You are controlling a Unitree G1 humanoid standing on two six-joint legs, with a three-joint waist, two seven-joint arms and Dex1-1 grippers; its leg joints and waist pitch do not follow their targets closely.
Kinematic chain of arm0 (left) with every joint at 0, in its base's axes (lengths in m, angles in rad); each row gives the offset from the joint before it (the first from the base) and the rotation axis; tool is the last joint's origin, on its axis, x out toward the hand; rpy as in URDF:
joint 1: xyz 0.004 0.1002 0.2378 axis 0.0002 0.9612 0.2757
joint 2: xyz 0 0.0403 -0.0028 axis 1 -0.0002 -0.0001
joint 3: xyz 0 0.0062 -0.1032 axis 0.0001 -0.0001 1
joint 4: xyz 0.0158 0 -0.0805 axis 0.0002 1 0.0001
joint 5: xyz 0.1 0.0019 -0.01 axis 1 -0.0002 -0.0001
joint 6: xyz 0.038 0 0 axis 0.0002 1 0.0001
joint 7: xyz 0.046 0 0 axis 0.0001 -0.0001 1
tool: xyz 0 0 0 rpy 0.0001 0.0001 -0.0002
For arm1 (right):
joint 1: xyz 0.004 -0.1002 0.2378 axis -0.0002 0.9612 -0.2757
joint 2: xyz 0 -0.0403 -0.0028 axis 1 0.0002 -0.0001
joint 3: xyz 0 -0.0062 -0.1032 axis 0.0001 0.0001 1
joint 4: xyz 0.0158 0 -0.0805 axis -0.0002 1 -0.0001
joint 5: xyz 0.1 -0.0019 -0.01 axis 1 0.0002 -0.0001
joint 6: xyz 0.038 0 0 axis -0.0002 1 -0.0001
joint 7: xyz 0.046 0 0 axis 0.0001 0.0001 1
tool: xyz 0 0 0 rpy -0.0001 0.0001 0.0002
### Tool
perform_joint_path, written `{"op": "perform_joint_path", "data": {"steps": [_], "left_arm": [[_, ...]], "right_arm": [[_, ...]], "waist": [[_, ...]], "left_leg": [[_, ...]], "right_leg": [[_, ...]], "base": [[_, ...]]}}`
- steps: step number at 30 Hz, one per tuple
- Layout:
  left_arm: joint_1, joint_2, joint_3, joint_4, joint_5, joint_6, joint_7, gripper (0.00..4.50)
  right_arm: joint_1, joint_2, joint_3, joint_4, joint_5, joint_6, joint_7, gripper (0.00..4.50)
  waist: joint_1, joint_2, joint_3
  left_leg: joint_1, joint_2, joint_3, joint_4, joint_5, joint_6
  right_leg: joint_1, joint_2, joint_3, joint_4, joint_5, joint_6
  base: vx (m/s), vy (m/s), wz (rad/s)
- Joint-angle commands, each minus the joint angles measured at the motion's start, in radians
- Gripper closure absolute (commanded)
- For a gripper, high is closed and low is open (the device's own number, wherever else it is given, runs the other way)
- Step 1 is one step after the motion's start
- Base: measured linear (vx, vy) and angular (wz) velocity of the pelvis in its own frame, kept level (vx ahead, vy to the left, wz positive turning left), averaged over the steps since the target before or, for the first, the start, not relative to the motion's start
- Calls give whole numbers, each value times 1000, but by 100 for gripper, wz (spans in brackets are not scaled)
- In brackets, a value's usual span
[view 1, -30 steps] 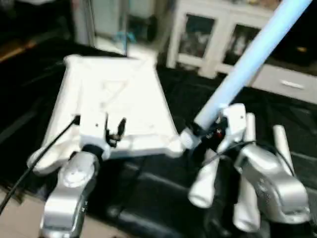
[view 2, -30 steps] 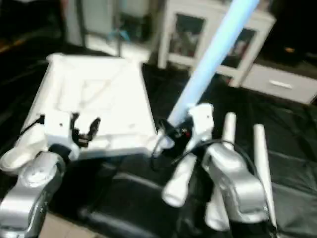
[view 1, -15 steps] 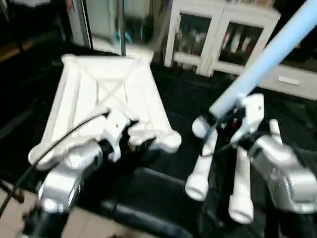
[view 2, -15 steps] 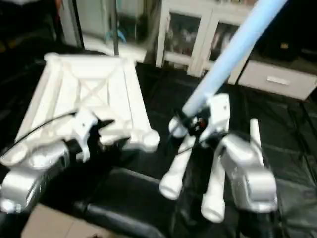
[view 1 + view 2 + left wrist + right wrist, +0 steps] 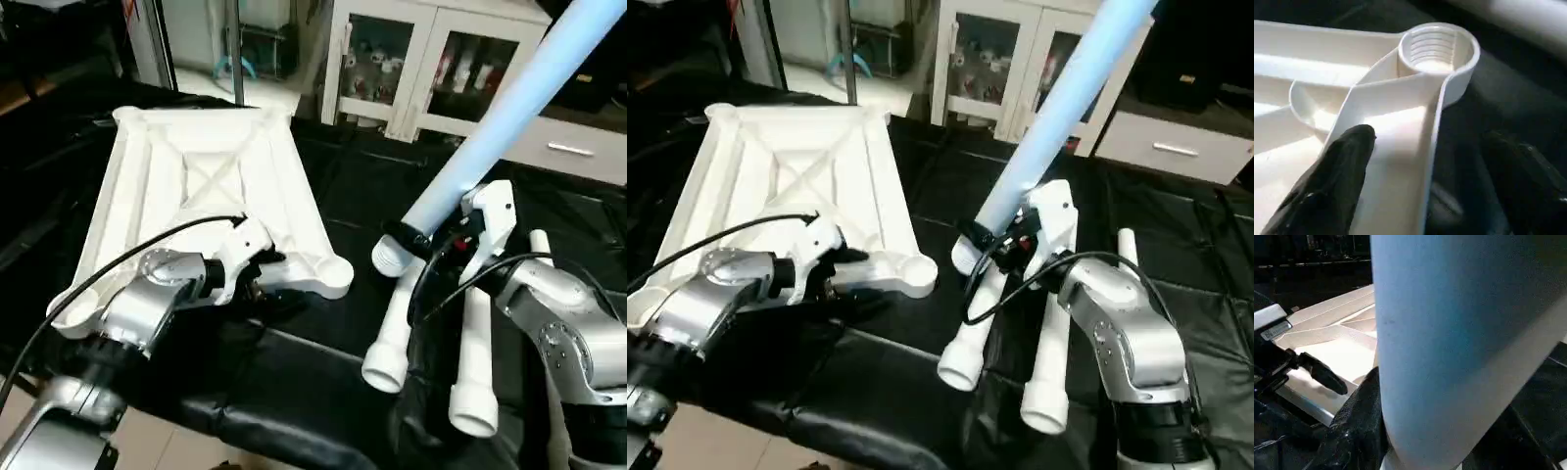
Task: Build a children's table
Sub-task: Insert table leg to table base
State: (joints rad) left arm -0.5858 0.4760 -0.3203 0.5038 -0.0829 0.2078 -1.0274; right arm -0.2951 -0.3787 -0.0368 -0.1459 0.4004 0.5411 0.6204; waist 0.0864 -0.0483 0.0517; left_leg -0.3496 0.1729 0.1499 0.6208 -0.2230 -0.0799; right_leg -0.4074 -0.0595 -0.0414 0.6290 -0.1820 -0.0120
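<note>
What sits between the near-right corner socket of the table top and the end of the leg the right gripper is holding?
Only bare black mat separates the corner socket from the held leg; the left eye view shows it.

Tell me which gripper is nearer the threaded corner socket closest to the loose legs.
Left. The left gripper straddles the tabletop's near edge right beside that socket, fingers spread. The right gripper is off to the side, gripping a leg above the black mat.

Left silver forearm reaches in from the lower left, its end effector (image 5: 263,277) spread, one black finger (image 5: 1334,181) above the table top's (image 5: 147,186) rim and one below. Right end effector (image 5: 1004,245) is clamped around a raised, tilted leg (image 5: 509,108), forearm bent inward.
</note>
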Motion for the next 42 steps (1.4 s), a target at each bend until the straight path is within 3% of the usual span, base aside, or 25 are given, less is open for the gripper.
{"op": "perform_joint_path", "data": {"steps": [1, 4, 8, 18, 20, 28, 29, 36, 39, 42], "left_arm": [[-27, 8, -19, 27, 16, -28, -41, 89], [-50, 2, -20, 62, 16, -36, -85, 125], [-61, -12, -15, 99, 23, -44, -77, 156], [-119, -41, -24, 246, 75, -82, -59, 221], [-124, -41, -29, 254, 85, -87, -60, 251], [-124, -19, -108, 290, 184, -119, -89, 313], [-117, -21, -111, 291, 192, -121, -87, 323], [-85, -25, -102, 256, 173, -123, -108, 376], [-28, -23, -70, 139, 121, -98, -143, 399], [5, -22, -58, 78, 96, -79, -152, 419]], "right_arm": [[-17, -22, -9, -17, 19, 6, 14, 266], [-18, -35, -9, -14, 19, 6, 22, 266], [-26, -30, -5, -12, 13, 9, 26, 266], [-79, -8, 33, 26, 5, -5, 38, 266], [-83, -8, 35, 28, 4, -5, 41, 266], [-126, 10, 69, 63, 1, -9, 66, 266], [-138, 18, 76, 73, 7, -8, 75, 266], [-160, 25, 113, 105, 19, 7, 133, 266], [-165, 11, 164, 144, -10, -1, 179, 266], [-172, 11, 180, 163, -25, -3, 188, 266]], "waist": [[-3, 17, -66], [-3, 15, -60], [-3, 12, -59], [-2, 8, -61], [-3, 5, -60], [-6, 6, -52], [-5, 11, -52], [-10, 9, -54], [-13, 11, -57], [-17, 12, -59]], "left_leg": [[2, 43, -4, -82, -57, 5], [5, 46, -3, -87, -126, -13], [4, 47, -3, -88, -143, -18], [4, 50, -4, -88, -113, -9], [3, 50, -3, -88, -116, -8], [5, 53, -8, -97, -201, -29], [5, 53, -9, -96, -200, -30], [4, 55, -8, -97, -192, -27], [1, 58, -8, -96, -168, -27], [1, 57, -3, -93, -130, -17]], "right_leg": [[59, -76, 47, -58, -31, -210], [58, -79, 48, -68, -125, -210], [58, -80, 48, -73, -161, -203], [57, -83, 48, -68, -135, -208], [57, -84, 48, -71, -140, -208], [50, -90, 51, -89, -333, -153], [50, -90, 52, -89, -328, -155], [50, -89, 51, -83, -270, -183], [52, -91, 49, -75, -221, -204], [52, -86, 48, -67, -138, -231]], "base": [[0, 0, 0], [0, 0, 0], [0, 0, 0], [0, 0, 0], [0, 0, 0], [0, 0, 0], [0, 0, 0], [0, 0, 0], [0, 0, 0], [0, 0, 0]]}}
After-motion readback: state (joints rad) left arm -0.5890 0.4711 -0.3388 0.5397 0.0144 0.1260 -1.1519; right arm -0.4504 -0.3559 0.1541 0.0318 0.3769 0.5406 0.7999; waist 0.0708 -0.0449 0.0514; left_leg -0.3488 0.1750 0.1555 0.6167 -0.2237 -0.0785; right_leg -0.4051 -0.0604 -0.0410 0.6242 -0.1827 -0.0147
